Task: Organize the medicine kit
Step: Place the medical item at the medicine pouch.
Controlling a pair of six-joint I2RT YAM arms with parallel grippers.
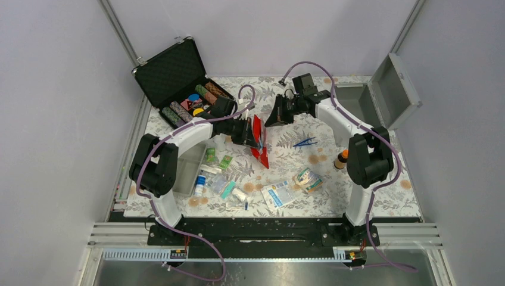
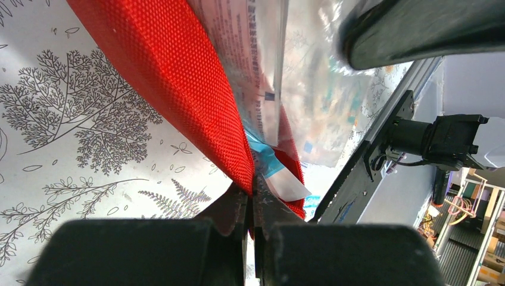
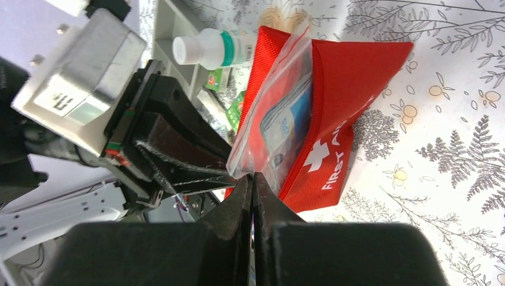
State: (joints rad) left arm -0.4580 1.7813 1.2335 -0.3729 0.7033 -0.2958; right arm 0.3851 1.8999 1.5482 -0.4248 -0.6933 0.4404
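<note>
The medicine kit (image 1: 357, 101), a silver-grey metal box, stands at the back right with its hinged lid (image 1: 396, 89) up. A red first-aid pouch (image 1: 259, 142) is held upright over the middle of the table. My left gripper (image 2: 253, 182) is shut on the pouch's (image 2: 178, 77) fabric edge. A clear plastic bag (image 3: 280, 113) of packets sticks out of the pouch's (image 3: 345, 89) open mouth. Near that bag my right gripper (image 3: 253, 177) is shut on nothing, a little way off from the left fingers (image 3: 178, 155). From above, the right gripper (image 1: 271, 120) sits just behind the pouch and the left gripper (image 1: 252, 139) at its left.
A black foam-lined case (image 1: 175, 74) of coloured chips stands open at the back left. Blue tweezers (image 1: 305, 142), a brown bottle (image 1: 340, 159) and several packets (image 1: 280, 193) lie on the floral cloth. A white bottle (image 1: 199, 185) rests by a grey tray (image 1: 189, 167).
</note>
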